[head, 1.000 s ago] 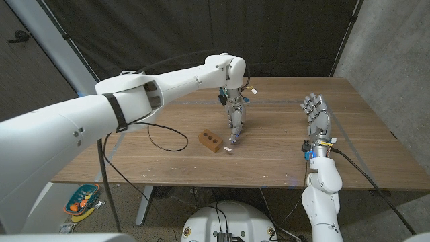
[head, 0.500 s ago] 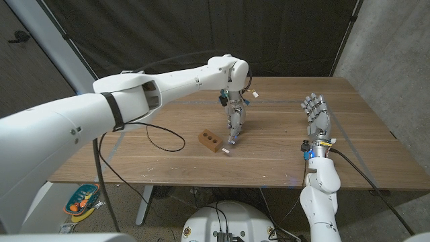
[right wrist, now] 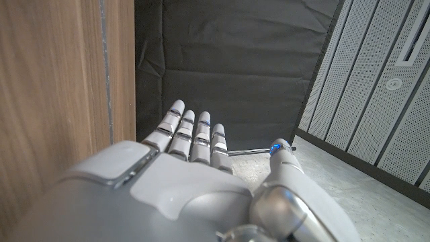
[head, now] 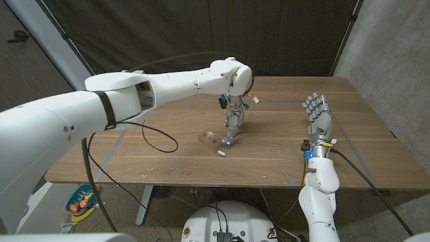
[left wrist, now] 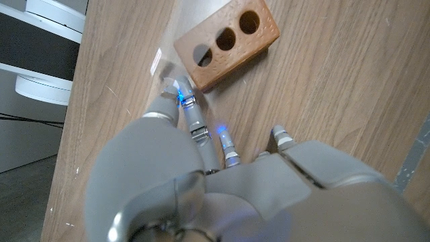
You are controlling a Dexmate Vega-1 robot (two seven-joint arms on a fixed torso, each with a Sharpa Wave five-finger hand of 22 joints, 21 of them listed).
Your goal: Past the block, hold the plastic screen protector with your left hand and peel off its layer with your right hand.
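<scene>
Brown fired clay makes up the block [left wrist: 227,42], a small brick with three round holes lying on the desk [head: 168,161]. The plastic screen protector [left wrist: 160,62] lies partly over the block, with its tabbed edge at the left fingertips; it is clear and thin, so only its pale edge can be made out. The left hand [head: 230,125] reaches down beside the block with its fingers [left wrist: 193,119] extended, one fingertip landing at the film's edge right against the block. That placement fits the holding step: pressing the film down would pin it for peeling. Whether the fingers actually pinch the film, or only touch it, I cannot tell.

The right hand [head: 318,116] stands upright well away from the block, at the far right of the desk, fingers straight and slightly apart, holding nothing. It appears to be waiting its turn, since peeling needs the film secured first.

Compared with a second ago, the left hand has shifted a little left and toward the desk's near edge. In the head view the block now appears smeared and faint, and the film sits slightly nearer the desk's front edge, which suggests the hand is nudging them. The right hand has not moved.
</scene>
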